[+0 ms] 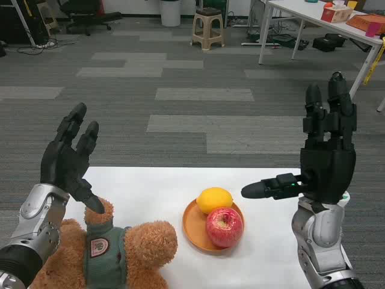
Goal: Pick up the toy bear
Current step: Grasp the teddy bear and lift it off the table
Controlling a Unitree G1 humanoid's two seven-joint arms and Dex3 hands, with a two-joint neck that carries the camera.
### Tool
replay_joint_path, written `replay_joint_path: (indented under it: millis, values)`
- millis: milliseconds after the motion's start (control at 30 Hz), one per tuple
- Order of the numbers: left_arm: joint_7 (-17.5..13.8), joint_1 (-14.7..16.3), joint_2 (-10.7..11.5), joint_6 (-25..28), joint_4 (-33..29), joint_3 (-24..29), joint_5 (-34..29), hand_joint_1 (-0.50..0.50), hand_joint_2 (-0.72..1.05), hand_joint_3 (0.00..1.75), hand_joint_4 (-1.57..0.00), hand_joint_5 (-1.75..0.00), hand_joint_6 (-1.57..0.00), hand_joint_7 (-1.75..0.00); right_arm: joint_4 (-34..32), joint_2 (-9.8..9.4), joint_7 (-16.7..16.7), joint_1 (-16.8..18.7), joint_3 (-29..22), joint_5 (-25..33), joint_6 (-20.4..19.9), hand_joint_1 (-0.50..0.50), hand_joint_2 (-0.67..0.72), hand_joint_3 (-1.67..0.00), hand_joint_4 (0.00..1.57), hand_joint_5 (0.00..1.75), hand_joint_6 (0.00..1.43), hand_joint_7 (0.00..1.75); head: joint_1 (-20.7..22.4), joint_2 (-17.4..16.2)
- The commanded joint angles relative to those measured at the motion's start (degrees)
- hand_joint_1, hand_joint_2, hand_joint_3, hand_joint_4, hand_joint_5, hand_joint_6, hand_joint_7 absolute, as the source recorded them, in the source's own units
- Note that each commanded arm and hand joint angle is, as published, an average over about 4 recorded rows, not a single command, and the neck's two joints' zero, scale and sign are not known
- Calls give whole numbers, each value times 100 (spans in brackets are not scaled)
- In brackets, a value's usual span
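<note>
Your left hand (67, 159) hovered spread and empty just above the brown plush toy bear in a green vest (111, 250), lying near the white table (271, 253) front edge; right hand (325, 156) raised, also empty. Risk: a careless sweep could knock the orange plate (192, 227) beside it.

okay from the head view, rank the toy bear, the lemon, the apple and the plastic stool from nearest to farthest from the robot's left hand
1. Toy bear, right under the left hand, at the table's near left.
2. Lemon, on the orange plate, toward the middle.
3. Apple, same plate, slightly farther right.
4. Plastic stool, far back on the floor.
</note>
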Motion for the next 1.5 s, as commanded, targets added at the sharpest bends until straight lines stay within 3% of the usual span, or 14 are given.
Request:
replay_joint_path:
  millis: [33, 67, 100, 600, 733, 800, 900, 1033, 1200, 1500]
  values:
    - [287, -84, -282, 47, -1435, 825, 867, -17, -64, 9, 0, 0, 0, -14, 1944, 226, -231, -1768, 835, -564, -617, -46, 28, 0, 0, 10, 0, 7, 1439, 1761]
    - [287, -84, -282, 47, -1437, 826, 869, -17, -64, 9, 0, 0, 0, -14, 1943, 228, -231, -1767, 834, -564, -617, -46, 28, 0, 0, 10, 0, 7, 1293, 1575]
    - [287, -84, -282, 47, -1439, 829, 871, -17, -64, 9, 0, 0, 0, -16, 1941, 230, -231, -1765, 832, -564, -617, -46, 28, 0, 0, 10, 0, 7, 849, 991]
    - [287, -58, -282, 29, -1459, 831, 865, -17, -64, 9, 0, 0, 0, -14, 1921, 232, -231, -1754, 856, -555, -608, -46, 28, 0, 0, 10, 0, 7, 834, 715]
    - [287, -58, -282, 29, -1459, 831, 869, -17, -64, 9, 0, 0, 0, -14, 1921, 232, -231, -1749, 856, -550, -608, -46, 28, 0, 0, 10, 0, 7, 791, 457]
    - [287, -58, -282, 29, -1459, 833, 871, -17, -64, 9, 0, 0, 0, -14, 1925, 230, -231, -1745, 858, -544, -608, -46, 28, 0, 0, 10, 0, 7, 768, 158]
    - [287, -49, -282, 34, -1459, 840, 869, -17, -64, 9, 0, 0, 0, -16, 1956, 184, -226, -1745, 891, -524, -608, -46, 28, 0, 0, 10, 0, 7, 770, -564]
    - [287, 43, -255, 60, -1472, 862, 882, -17, -64, 9, 0, 0, 0, -14, 2092, -14, -218, -1696, 1019, -405, -595, -46, 28, 0, 0, 10, 0, 7, 771, -1401]
    - [287, 239, -71, 300, -1597, 892, 902, -19, -64, 9, 0, 0, 0, -14, 2158, -240, -194, -1529, 1120, -236, -538, -46, 25, 0, 0, 10, 0, 10, 707, -2148]
    - [265, 568, 874, 965, -1944, 609, 607, -27, -59, 9, 0, 0, 0, -14, 2193, -673, -53, -1299, 1287, 69, -283, -46, 15, 0, 0, 12, 0, 7, 277, -2744]
